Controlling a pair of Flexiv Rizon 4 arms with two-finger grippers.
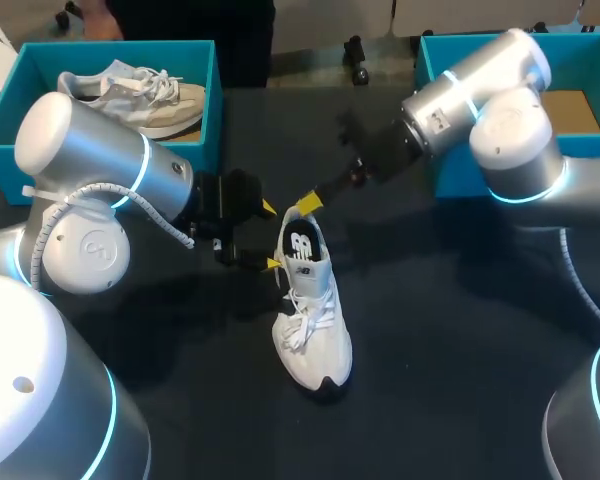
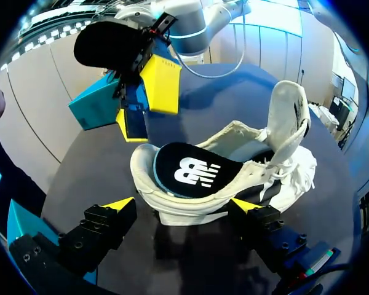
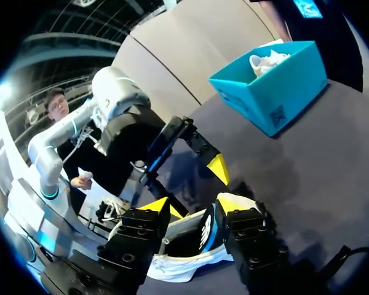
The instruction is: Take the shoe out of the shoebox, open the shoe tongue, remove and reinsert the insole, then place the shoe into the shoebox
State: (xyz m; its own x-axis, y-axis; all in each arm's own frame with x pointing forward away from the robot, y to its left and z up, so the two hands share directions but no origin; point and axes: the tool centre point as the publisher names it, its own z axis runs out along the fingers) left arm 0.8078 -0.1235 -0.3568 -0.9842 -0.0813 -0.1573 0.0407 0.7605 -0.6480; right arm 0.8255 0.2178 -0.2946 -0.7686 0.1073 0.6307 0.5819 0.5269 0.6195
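Left claw [image 2: 181, 204]: fingers apart, set against the side of the shoe [image 1: 315, 330] near its heel, likely to steady it.
Right claw [image 3: 192, 204]: fingers apart, above the heel of the shoe, clear of the insole [image 2: 190, 172].
Tongue [image 2: 289, 117]: upright.
Box [image 1: 590, 60]: well behind the right claw.
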